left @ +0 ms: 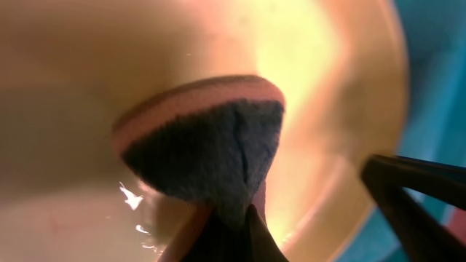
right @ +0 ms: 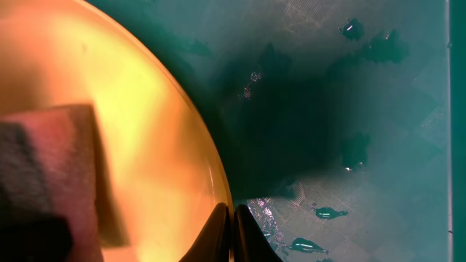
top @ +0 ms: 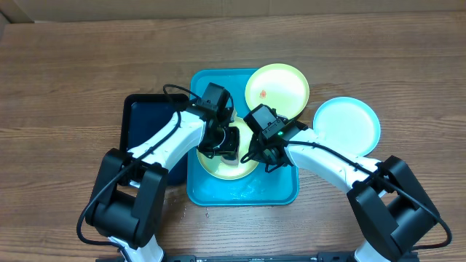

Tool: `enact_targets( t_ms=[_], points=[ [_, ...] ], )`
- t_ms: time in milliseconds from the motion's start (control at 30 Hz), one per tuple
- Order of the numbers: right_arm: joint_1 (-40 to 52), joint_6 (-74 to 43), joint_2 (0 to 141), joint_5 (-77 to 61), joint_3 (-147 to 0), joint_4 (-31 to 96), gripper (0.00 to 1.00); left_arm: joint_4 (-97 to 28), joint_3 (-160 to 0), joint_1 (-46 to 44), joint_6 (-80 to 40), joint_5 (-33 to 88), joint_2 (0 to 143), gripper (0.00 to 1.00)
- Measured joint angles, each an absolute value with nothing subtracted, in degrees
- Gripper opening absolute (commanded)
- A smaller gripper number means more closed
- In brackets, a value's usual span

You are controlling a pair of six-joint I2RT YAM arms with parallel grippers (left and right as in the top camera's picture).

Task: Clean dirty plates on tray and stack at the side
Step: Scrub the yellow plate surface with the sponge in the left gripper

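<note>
Overhead, we see the left gripper (top: 222, 148) and right gripper (top: 252, 154) meeting over a yellow-green plate (top: 210, 164) in the turquoise tray (top: 251, 191). A smeared plate (top: 277, 89) overlaps the tray's far corner, and a blue plate (top: 346, 124) lies beside it. Only the wrist views show the grips: the left fingers pinch a sponge (left: 207, 145) against the plate, and the right fingers clamp its rim.
</note>
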State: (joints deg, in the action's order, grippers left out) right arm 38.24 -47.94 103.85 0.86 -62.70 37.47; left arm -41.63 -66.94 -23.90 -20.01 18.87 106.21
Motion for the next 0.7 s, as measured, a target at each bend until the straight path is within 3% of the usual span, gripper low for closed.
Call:
enact_targets(
  t_ms=[200,400,700],
  points=[
    [38.24,-47.97,103.85,0.86,-62.70,37.52,0.04,-44.14,-72.01,-23.92,-20.01,17.43,105.38,0.04],
    [38.24,-47.97,103.81,0.86,-62.70,37.52,0.04,-47.07,-71.96,-24.80,-19.99,7.31,104.27,0.04],
    [38.24,-47.94,103.77,0.84,-62.70,37.52,0.04,-36.49,-62.81,-27.05,-22.48,3.86,104.27,0.04]
  ],
)
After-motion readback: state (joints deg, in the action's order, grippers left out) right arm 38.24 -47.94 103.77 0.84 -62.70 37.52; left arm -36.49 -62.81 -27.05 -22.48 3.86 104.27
